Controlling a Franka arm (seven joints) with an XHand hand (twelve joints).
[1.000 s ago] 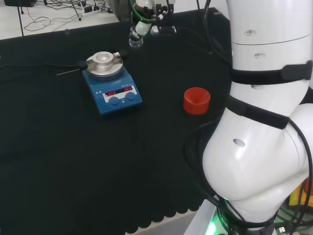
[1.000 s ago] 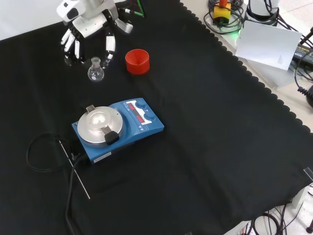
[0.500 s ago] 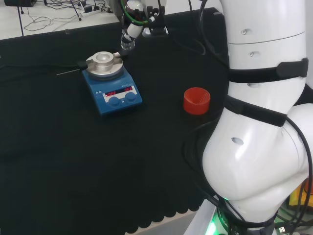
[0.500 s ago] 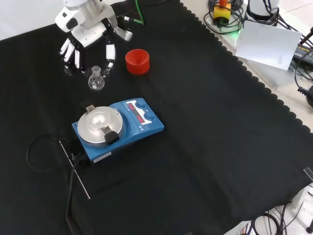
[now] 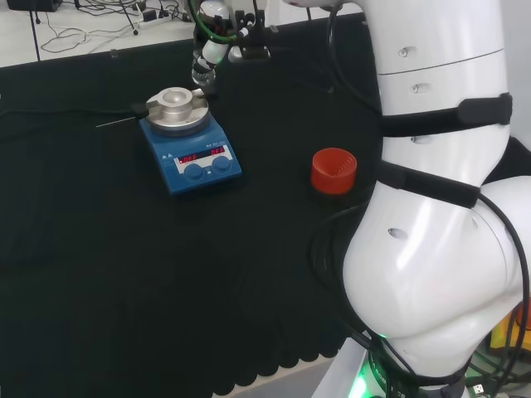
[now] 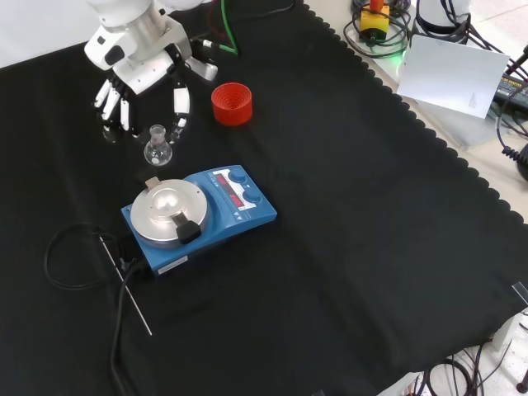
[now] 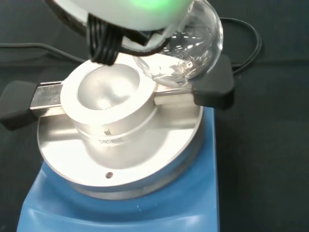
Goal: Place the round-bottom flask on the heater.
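The clear round-bottom flask [image 6: 157,149] hangs neck up in the air, and my hand [image 6: 136,62] is shut on it with fingers pointing down round its neck. In the front view it is just above and behind the blue heater [image 6: 235,216], close to the edge of its round metal top [image 6: 167,209]. The head view shows the flask [image 5: 203,73] under the hand [image 5: 212,33], just beyond the heater [image 5: 191,141]. In the wrist view the flask's bulb [image 7: 190,50] floats over the rim of the heater's metal bowl block [image 7: 108,104], beside the blurred hand [image 7: 130,9].
A red ribbed ring stand [image 6: 231,103] sits on the cloth to the right of the hand in the front view, also the red ring stand [image 5: 333,170] in the head view. A black cable [image 6: 62,256] and a thin metal rod [image 6: 128,289] lie left of the heater.
The hand has carried the flask toward the heater: left in the head view, lower and slightly left in the front view. The heater and red stand have not moved.
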